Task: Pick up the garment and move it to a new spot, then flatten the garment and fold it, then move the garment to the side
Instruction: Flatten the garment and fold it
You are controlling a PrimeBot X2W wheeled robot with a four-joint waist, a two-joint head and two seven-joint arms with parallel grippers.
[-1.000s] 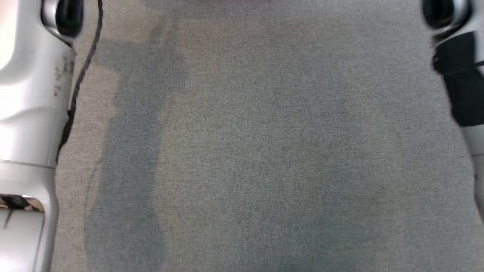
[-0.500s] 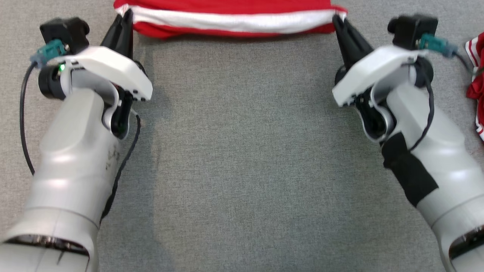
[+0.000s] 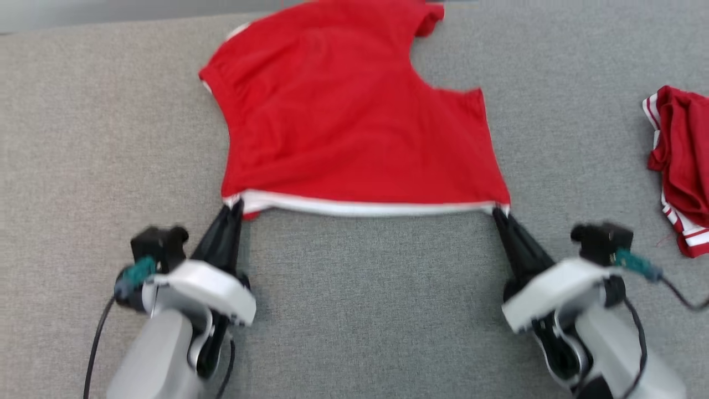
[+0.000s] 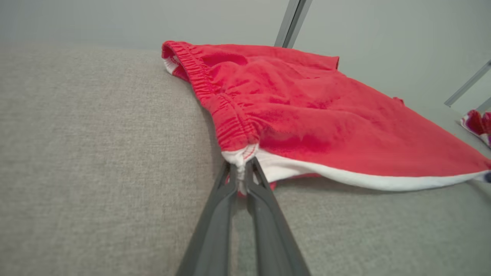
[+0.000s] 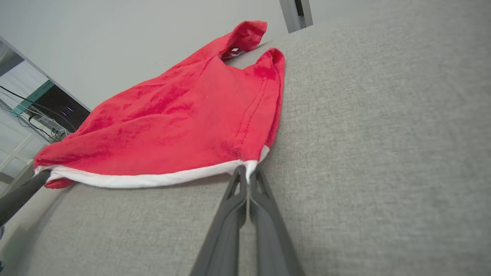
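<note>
The red garment [image 3: 343, 111] is lying spread toward the far edge of the grey counter [image 3: 360, 305]. The left gripper [image 3: 235, 208] is pinching its near left corner at the white hem, and the right gripper [image 3: 497, 211] is pinching the near right corner. Another red cloth [image 3: 678, 166] is lying at the right edge.

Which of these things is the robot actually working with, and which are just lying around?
In the job: red garment, spread out; left gripper and right gripper, each shut on a corner of its white hem.
Just lying about: crumpled red-and-white cloth at the robot's right, untouched; grey surface beneath it all.
</note>
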